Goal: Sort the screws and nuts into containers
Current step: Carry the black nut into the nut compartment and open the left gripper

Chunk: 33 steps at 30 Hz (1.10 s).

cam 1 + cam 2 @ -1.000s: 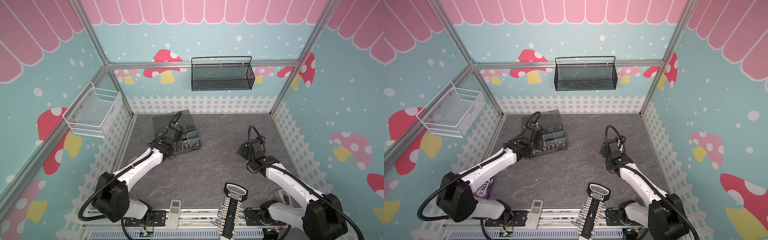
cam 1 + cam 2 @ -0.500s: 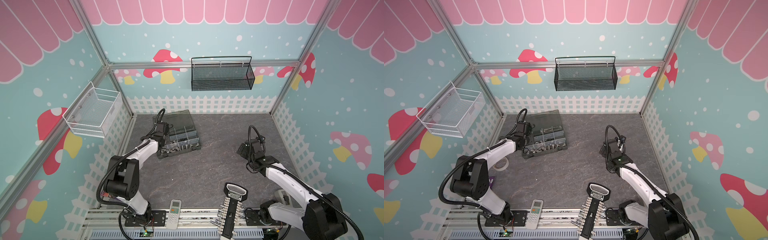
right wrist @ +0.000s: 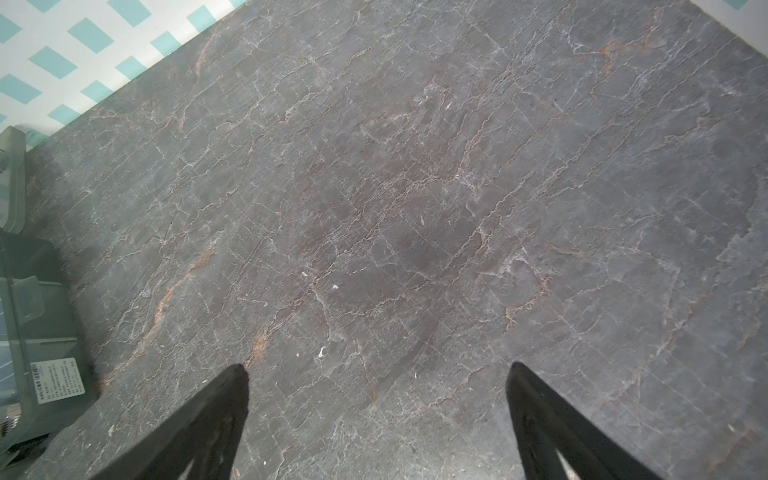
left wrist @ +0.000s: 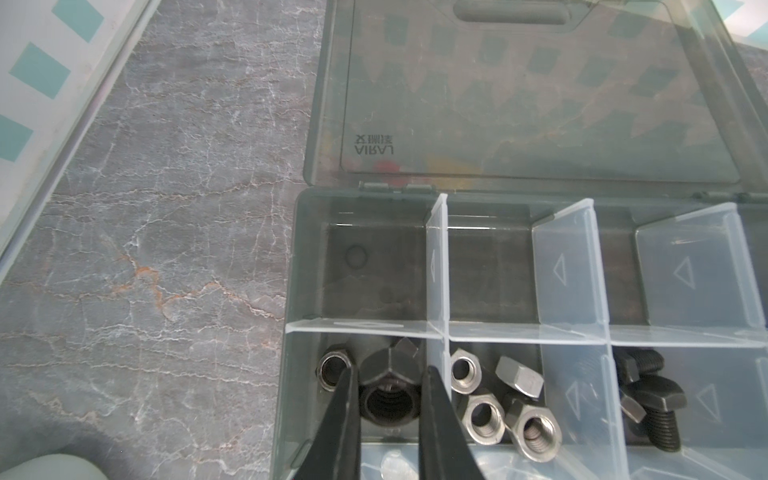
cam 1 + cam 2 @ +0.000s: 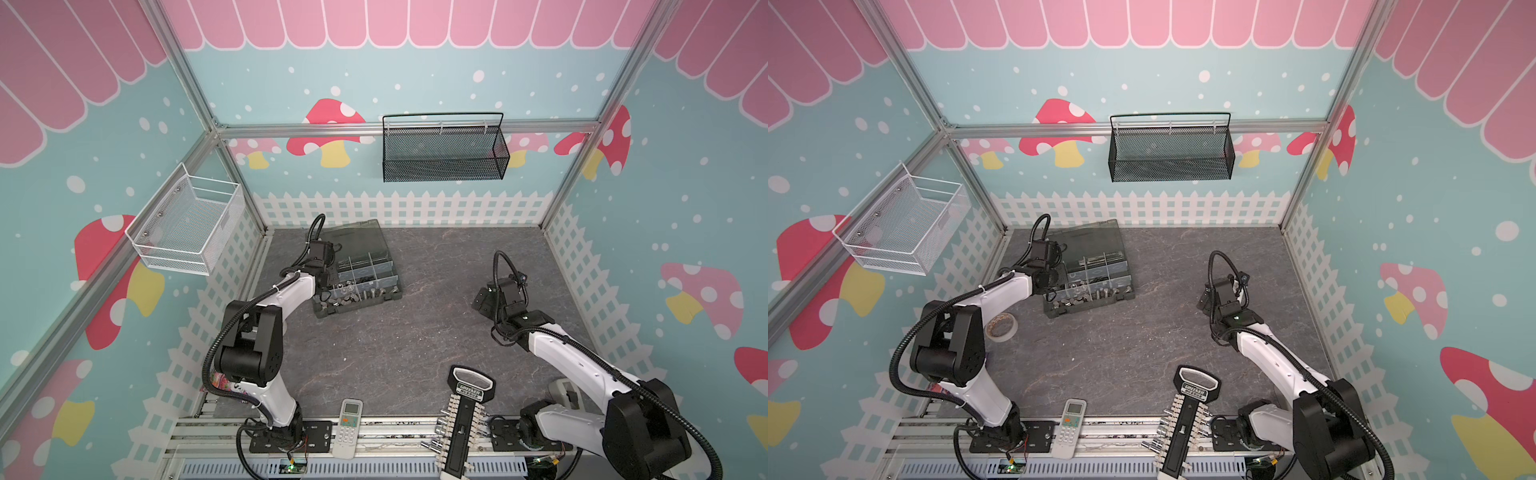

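Left pincer is clenched on a black nut, hanging over a compartment on the 9 o'clock side of the box, which sits toward 11 o'clock on the table. Right pincer gapes wide, idle at 3 o'clock. We worry that one finger stands tight beside the divider; a skewed drop could bounce the nut over among the silver nuts. We count two loose black nuts below, four silver nuts, and at least two black screws.
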Tool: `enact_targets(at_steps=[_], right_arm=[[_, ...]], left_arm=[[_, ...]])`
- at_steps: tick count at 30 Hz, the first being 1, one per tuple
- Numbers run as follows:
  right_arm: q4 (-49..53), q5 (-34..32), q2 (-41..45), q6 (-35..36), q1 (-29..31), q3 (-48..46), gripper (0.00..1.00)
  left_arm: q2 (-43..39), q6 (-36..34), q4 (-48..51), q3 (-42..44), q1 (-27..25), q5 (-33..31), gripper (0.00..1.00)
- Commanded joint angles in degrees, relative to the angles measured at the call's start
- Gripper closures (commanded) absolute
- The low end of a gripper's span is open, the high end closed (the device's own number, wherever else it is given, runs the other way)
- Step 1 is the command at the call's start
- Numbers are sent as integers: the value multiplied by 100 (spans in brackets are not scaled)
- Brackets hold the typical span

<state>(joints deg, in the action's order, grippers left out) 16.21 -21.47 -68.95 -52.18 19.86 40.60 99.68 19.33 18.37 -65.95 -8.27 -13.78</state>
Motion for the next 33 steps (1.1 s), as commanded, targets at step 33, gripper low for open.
enact_targets(at_steps=[33], right_arm=[[-1, -162, 323, 68, -35, -103, 2]], left_arm=[[-1871, 390, -23, 1054, -15, 226, 45]])
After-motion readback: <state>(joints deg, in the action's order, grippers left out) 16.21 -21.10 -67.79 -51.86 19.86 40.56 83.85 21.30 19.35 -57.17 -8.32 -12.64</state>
